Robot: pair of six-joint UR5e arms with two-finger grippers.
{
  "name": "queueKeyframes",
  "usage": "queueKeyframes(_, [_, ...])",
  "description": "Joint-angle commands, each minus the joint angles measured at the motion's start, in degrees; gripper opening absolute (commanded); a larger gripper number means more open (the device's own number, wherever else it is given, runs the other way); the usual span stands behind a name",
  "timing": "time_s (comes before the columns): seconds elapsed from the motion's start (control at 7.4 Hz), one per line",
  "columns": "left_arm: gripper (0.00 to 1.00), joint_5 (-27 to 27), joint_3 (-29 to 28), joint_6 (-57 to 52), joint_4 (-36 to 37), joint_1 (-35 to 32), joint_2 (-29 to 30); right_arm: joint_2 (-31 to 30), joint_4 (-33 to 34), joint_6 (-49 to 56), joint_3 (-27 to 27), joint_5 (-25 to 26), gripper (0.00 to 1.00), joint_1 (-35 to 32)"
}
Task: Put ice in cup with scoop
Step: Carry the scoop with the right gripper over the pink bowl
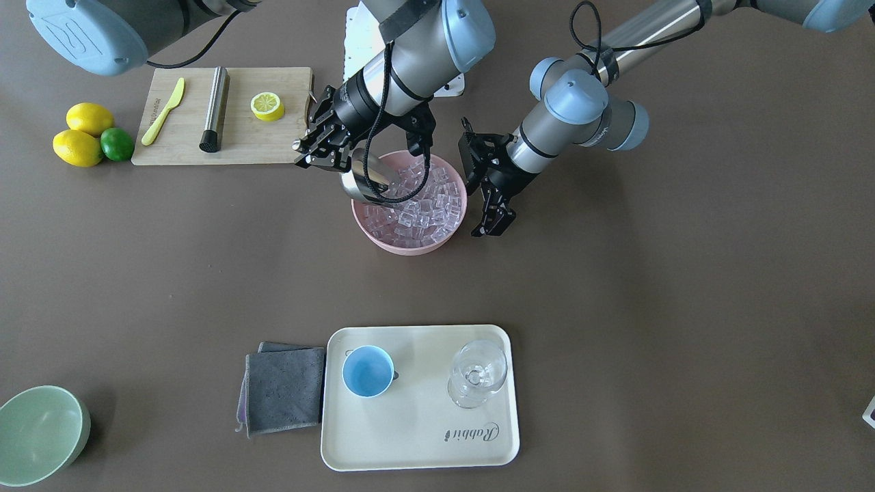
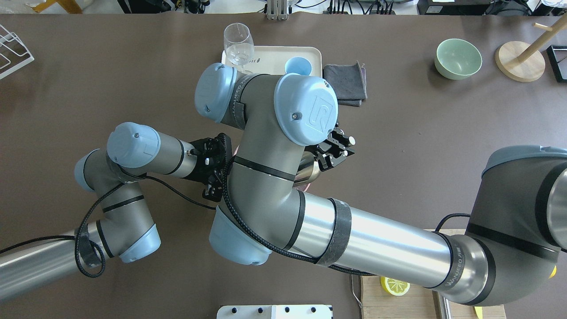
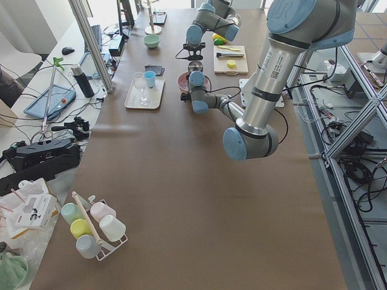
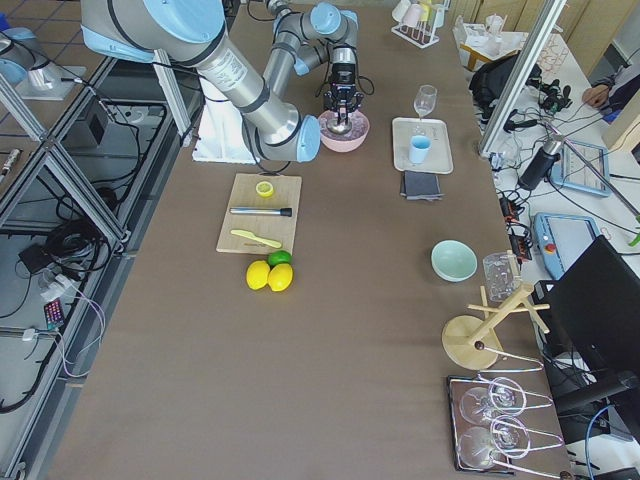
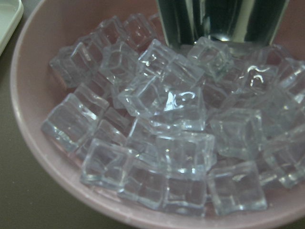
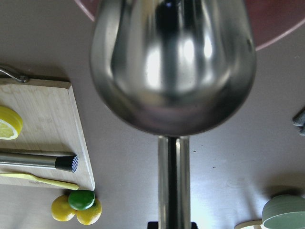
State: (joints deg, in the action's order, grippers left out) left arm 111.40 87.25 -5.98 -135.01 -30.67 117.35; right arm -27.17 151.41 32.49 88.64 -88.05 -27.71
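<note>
The ice (image 1: 417, 201) fills a pink bowl (image 1: 403, 246) at mid-table; up close in the left wrist view it (image 5: 181, 129) shows as several clear cubes. My right gripper (image 1: 316, 152) is shut on the handle of the steel scoop (image 1: 366, 181), whose trough dips tilted into the ice at the bowl's edge. The scoop also shows in the right wrist view (image 6: 171, 67) and the left wrist view (image 5: 221, 19). My left gripper (image 1: 493, 224) hangs open and empty just beside the bowl's other side. The light-blue cup (image 1: 368, 371) stands empty on a cream tray (image 1: 417, 437).
A clear stemmed glass (image 1: 477, 374) stands on the tray beside the cup, and a grey cloth (image 1: 284, 389) lies next to the tray. A cutting board (image 1: 273, 140) holds a steel cylinder (image 1: 214, 109), a yellow knife (image 1: 164, 111) and a lemon half (image 1: 267, 106). A green bowl (image 1: 37, 434) sits at the corner.
</note>
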Motion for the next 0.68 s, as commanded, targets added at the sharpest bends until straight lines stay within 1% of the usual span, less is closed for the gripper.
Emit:
queueKeyframes(0.0, [0.99,-0.05,-0.32,0.09,0.01,0.08,0.34,0.36,2.02,-0.15,0.65,0.42,0.0,0.03])
queueKeyframes(0.14, [0.99,-0.05,-0.67,0.09,0.01,0.08,0.69,0.8,5.78,0.11,2.48,0.68,0.0,-0.06])
queueKeyframes(0.27, [0.99,-0.05,-0.76,0.09,0.01,0.08,0.78,0.37,6.87,0.11,3.2,1.64,0.0,-0.06])
queueKeyframes(0.54, [0.99,-0.05,-0.76,0.09,0.01,0.08,0.78,0.62,7.14,-0.24,1.72,1.91,0.0,-0.06])
